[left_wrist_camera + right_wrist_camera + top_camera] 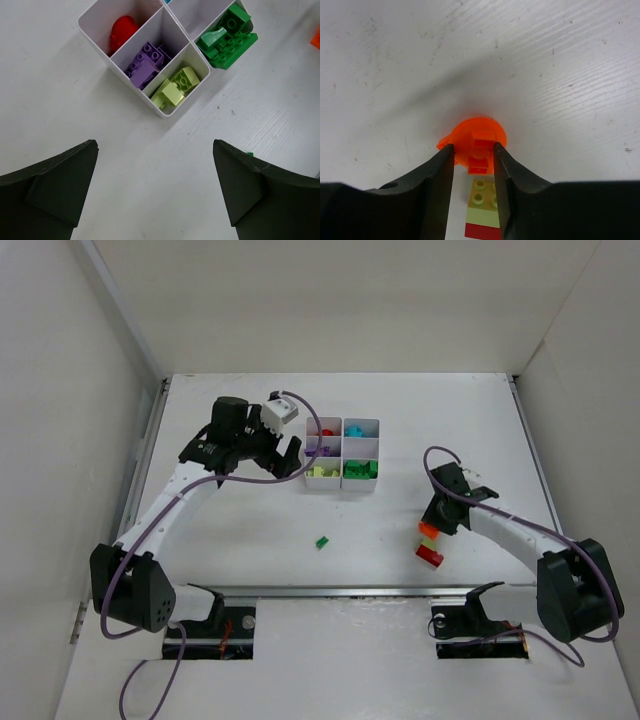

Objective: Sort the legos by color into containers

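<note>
Arm on left: left gripper hovers over bare table just beside the tray's left side; jaws spread wide, nothing between them.
Tray: white, six pockets, mid-table, between the two arms.
Left column, back to front: red brick, purple bricks, yellow-green bricks.
Right column, back to front: cyan bricks, a pocket that looks empty, green bricks piled above the rim.
Loose green brick: alone on the table in front of the tray, well apart from both grippers.
Arm on right: right gripper is down at the table, right of the tray; jaws narrowly apart, one on each side of the orange piece's raised centre; firm pinch or not, cannot tell.
Orange piece: round clear-orange disc with a small block in the middle, flat on the table.
Stacked brick: pale yellow-green plate on red, just beside the orange piece, in front of the right gripper.
Handling (judged): light, stiff, slick plastic; won't crush, but could squirt out of an off-centre pinch. Best grip is the flat sides of the raised centre, not the round rim. The stacked pair is two colours and probably needs splitting.
Writing: none readable; studs too small for any logo, no labels on the tray.
</note>
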Controlling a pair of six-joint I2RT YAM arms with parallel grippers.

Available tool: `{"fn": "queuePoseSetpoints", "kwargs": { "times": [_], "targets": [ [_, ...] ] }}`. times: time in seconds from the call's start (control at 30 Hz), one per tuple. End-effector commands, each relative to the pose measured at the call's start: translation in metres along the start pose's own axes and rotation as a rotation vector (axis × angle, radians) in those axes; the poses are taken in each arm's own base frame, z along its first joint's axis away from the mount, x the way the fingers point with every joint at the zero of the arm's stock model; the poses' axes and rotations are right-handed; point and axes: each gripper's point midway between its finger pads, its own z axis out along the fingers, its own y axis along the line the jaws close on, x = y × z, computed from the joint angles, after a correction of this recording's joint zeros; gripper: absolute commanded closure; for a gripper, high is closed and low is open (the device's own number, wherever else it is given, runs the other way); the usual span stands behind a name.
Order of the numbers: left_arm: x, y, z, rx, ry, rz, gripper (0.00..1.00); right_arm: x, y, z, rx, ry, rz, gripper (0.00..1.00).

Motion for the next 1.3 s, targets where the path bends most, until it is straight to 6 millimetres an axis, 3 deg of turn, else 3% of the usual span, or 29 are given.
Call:
{"fn": "queuePoseSetpoints", "kwargs": {
  "times": [0.0,0.13,0.27,0.37,0.77,0.9,1.07,1.27],
  "targets": [
    [-0.012,-0.004,-0.009,0.004,-0.052,0.007,0.01,-0.004,0.006,0.000,-0.015,-0.016,-0.015,0.73],
    [-0.016,-0.003,-0.011,-0.001,-0.068,0.024,0.01,-0.017,0.017,-0.007,-0.028,-0.068,-0.034,0.81],
    [-0.012,-0.004,-0.010,0.002,-0.060,0.020,0.01,-0.017,0.017,-0.006,-0.017,-0.066,-0.056,0.84],
    [-0.012,-0.004,-0.010,0.002,-0.060,0.020,0.01,-0.015,0.016,-0.004,-0.008,-0.059,-0.060,0.93],
    [-0.012,-0.004,-0.011,-0.001,-0.068,0.024,0.01,-0.028,0.020,-0.016,0.004,-0.104,-0.103,1.00],
    [-0.012,-0.004,-0.011,-0.001,-0.068,0.024,0.01,-0.028,0.019,-0.020,0.016,-0.093,-0.109,0.62],
    [-0.012,-0.004,-0.011,-0.001,-0.068,0.024,0.01,-0.027,0.015,-0.019,0.036,-0.088,-0.106,0.49],
    [-0.013,-0.006,-0.011,0.008,-0.070,0.025,0.01,-0.031,0.018,0.001,0.051,-0.087,-0.125,0.49]
  ]
}}
